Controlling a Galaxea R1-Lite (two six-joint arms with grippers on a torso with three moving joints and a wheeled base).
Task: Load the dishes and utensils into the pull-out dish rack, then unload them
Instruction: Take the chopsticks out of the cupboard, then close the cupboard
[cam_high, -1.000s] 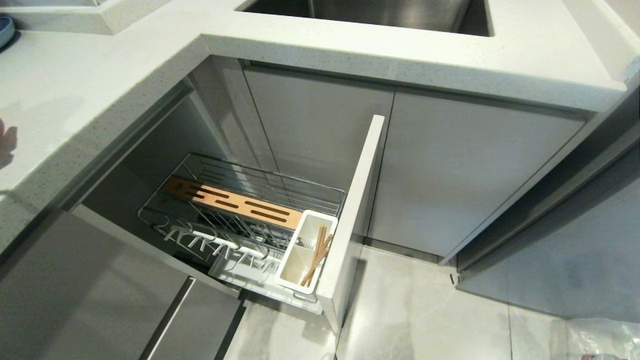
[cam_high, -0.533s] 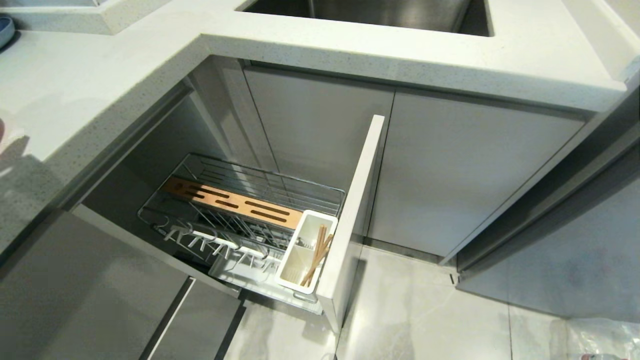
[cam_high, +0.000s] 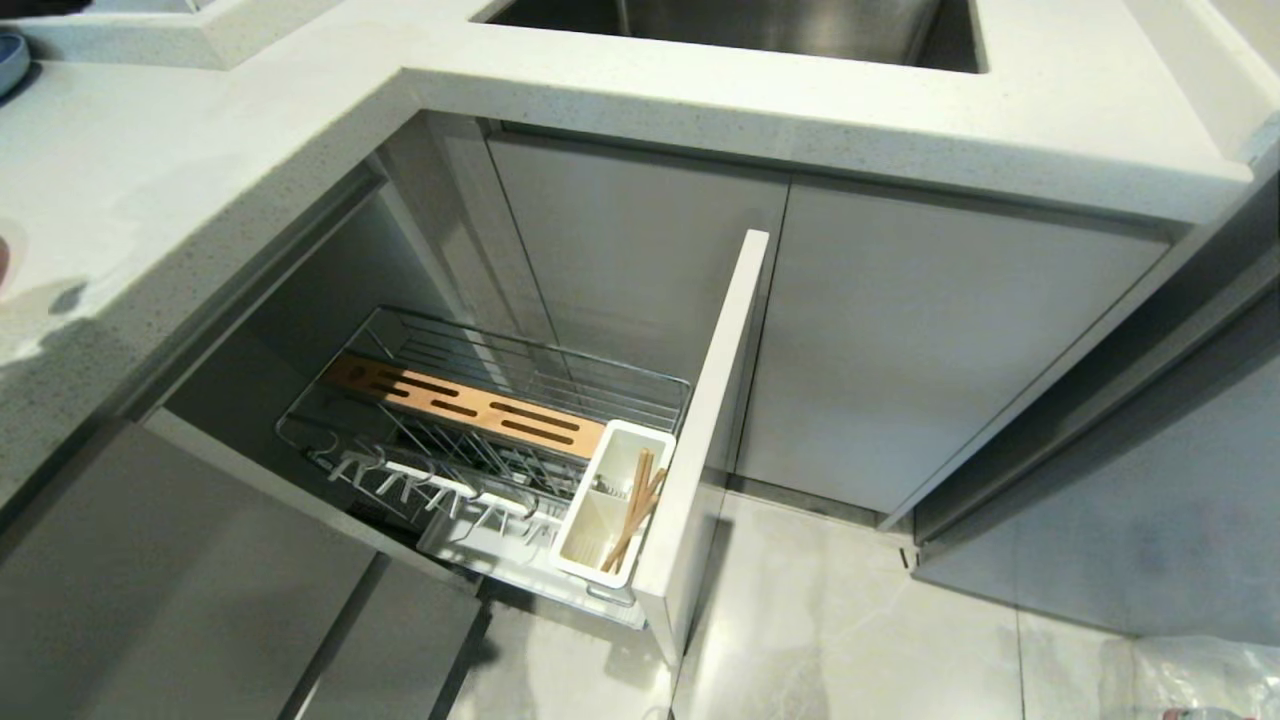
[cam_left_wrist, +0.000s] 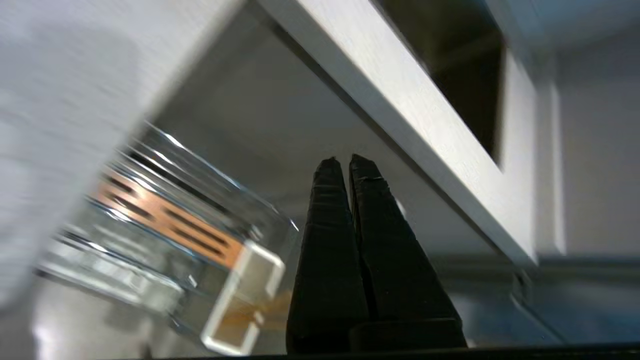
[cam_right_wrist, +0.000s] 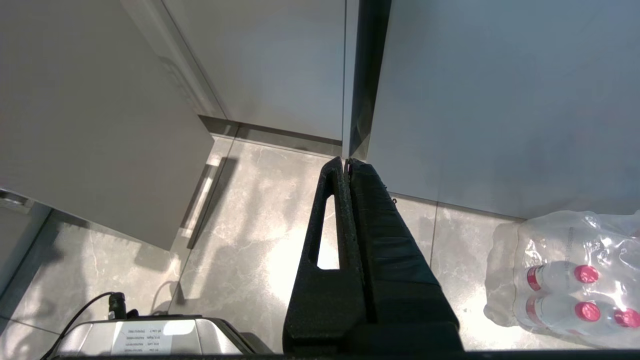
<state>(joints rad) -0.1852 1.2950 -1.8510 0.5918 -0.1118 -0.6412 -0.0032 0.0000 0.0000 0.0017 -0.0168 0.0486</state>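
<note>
The pull-out dish rack (cam_high: 560, 365) stands drawn out of the corner cabinet, its bamboo strip (cam_high: 470, 405) along the top. Light-wooden chopsticks (cam_high: 632, 510) lean in its white utensil cup (cam_high: 585, 540), next to the pale cabinet front (cam_high: 705, 440). The dishes are out of view. My left gripper (cam_left_wrist: 346, 162) is shut with nothing in it. It hangs in the air away from the rack's bamboo strip (cam_left_wrist: 165, 220) and cup (cam_left_wrist: 260, 252), touching neither. My right gripper (cam_right_wrist: 346, 162) is shut and parked above the floor. Neither gripper shows in the head view.
The speckled counter (cam_high: 180, 180) overhangs the rack on the left, with a sink (cam_high: 740, 25) behind and a blue plate's edge (cam_high: 8, 55) at the far left. A pale panel edge (cam_left_wrist: 425, 130) runs close past the left fingers. A pack of bottles (cam_right_wrist: 565, 280) lies on the tiled floor.
A shadow at the counter's left edge has shifted downward, and a dark shadow now falls on the floor below the rack. The rack and chopsticks have not moved.
</note>
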